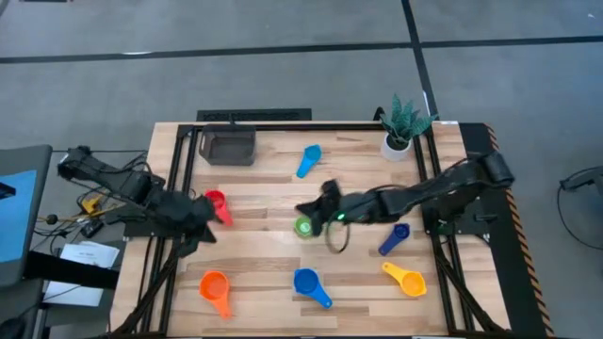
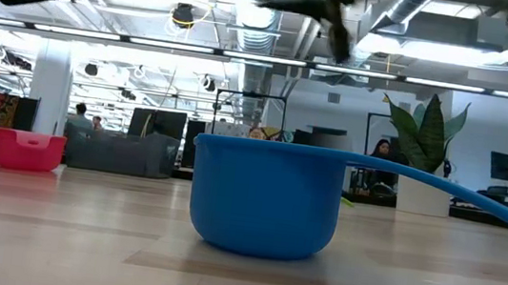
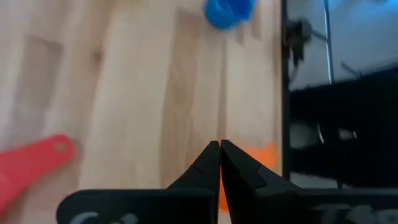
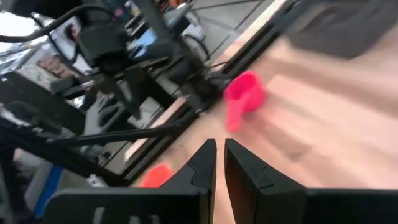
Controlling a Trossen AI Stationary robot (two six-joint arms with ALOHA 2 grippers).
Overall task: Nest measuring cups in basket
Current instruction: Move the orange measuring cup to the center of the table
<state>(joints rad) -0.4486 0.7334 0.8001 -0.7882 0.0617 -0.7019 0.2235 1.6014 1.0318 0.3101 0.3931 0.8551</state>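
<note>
Seven measuring cups lie apart on the wooden table: light blue (image 1: 309, 160), red (image 1: 218, 205), green (image 1: 304, 226), dark blue (image 1: 394, 237), yellow (image 1: 405, 279), blue (image 1: 311, 285) and orange (image 1: 216, 290). The dark basket (image 1: 231, 146) stands at the far left. My left gripper (image 3: 220, 146) is shut with nothing in it and hangs above the table near the red cup's handle (image 3: 31, 165). My right gripper (image 4: 219, 146) hovers over the middle of the table (image 1: 306, 207), just beyond the green cup. It is shut to a thin slit and points toward the red cup (image 4: 244, 93).
A white plant pot (image 1: 400, 127) stands at the far right corner. A black frame (image 1: 179, 151) runs along the table's edges. In the low view the blue cup (image 2: 267, 197) sits close to the near edge, its handle (image 2: 459, 195) pointing right. Bare wood lies between the cups.
</note>
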